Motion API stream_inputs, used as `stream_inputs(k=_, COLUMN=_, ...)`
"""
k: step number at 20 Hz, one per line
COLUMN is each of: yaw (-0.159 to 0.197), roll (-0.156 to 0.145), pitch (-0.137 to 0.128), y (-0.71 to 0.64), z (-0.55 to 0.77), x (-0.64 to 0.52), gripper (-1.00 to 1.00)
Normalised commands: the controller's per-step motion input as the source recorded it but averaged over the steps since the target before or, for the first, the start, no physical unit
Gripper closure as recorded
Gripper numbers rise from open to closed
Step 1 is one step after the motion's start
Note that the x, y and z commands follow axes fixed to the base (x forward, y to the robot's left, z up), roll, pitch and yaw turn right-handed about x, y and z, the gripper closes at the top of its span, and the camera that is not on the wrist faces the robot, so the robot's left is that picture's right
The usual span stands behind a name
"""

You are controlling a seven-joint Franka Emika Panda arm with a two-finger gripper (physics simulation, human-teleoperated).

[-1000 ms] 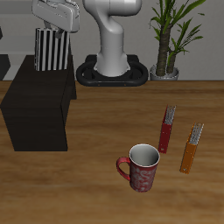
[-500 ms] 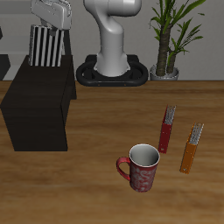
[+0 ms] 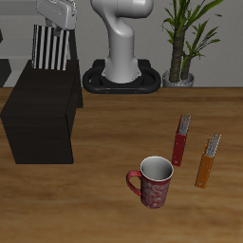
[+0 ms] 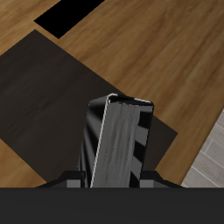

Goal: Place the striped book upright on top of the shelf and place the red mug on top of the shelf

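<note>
Holding the striped book (image 3: 48,47) upright, my pincer (image 3: 57,13) is pinching it by its upper edge above the shelf (image 3: 43,109). On the exterior feed the book hangs over the back part of the shelf's flat black top, its stripes running vertically, and its lower edge sits right at the shelf's top line; I cannot tell from here whether it is touching or just clear of the surface. Through the wrist camera I look straight down the book's (image 4: 118,144) thin grey edge between the pincer (image 4: 116,179) fingers, with the shelf's (image 4: 52,96) dark top spread beneath it and the wooden desk (image 4: 166,52) showing beyond.

Away from the shelf, nearer the desk's (image 3: 104,161) front edge, the red mug (image 3: 154,180) stands upright with its white inside showing and its handle turned toward the shelf's side. Beyond the mug from the shelf, a narrow red book (image 3: 181,139) and a narrow orange book (image 3: 207,159) stand just beside one another. Behind them, farther back than the shelf's rear, a potted plant (image 3: 184,38) stands next to the robot base (image 3: 121,76)
</note>
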Motion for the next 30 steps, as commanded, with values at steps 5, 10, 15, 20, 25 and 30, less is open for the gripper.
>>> stream_inputs(k=5, yaw=-0.069, roll=-0.041, pitch=0.056, y=-0.11, z=-0.24, x=-0.05, gripper=1.0)
stream_inputs(k=10, yaw=0.047, roll=0.013, pitch=-0.045, y=0.09, z=0.02, x=-0.26, gripper=1.0)
stream_inputs(k=15, yaw=0.025, roll=-0.008, pitch=-0.017, y=0.07, z=0.05, x=-0.11, gripper=1.0)
stream_inputs(k=20, yaw=0.037, roll=-0.021, pitch=0.022, y=0.06, z=-0.07, x=0.09, gripper=1.0)
stream_inputs(k=25, yaw=-0.007, roll=0.003, pitch=0.038, y=0.02, z=-0.1, x=0.09, gripper=-1.0)
stream_inputs(k=30, yaw=0.014, roll=-0.004, pitch=0.004, y=0.02, z=0.04, x=-0.01, gripper=-1.0)
